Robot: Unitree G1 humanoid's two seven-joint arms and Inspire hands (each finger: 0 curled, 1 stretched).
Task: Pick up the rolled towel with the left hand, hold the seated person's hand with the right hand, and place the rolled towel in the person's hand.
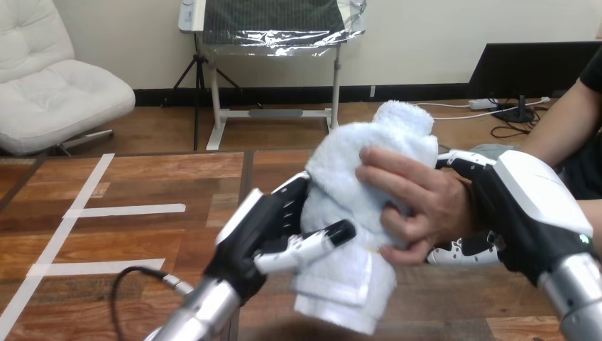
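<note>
White terry is the main event here: the rolled towel (351,213) is up off the desk (142,185), standing more or less upright between our left hand (266,227) and the person's hand (419,202). Our left hand has it clamped from the view's left side, with fingers (289,199) curled round the back of the roll and the thumb (312,245) laid across the front. The person's hand comes in from the right and wraps the upper half of the towel, so both hands are on it at once. Our right hand (525,206) is on the person's hand from the right side. Its fingers hook over the top near the wrist and its thumb tucks underneath, but the hand is opening, so we wouldn't call that a firm hold.

We reckon we're at the last step, the hand-off itself. The towel is in the person's hand, but our left hand hasn't let go yet. The next move calls for loosening the left fingers gently and easing that hand back to the left, without dragging the roll out of the person's grip. The right hand should just keep steady support underneath. The lower end of the roll hangs below the person's grip, right by our thumb, so we'd watch for a snag there. The tape strips (121,211) on the desk are well apart from all this.
</note>
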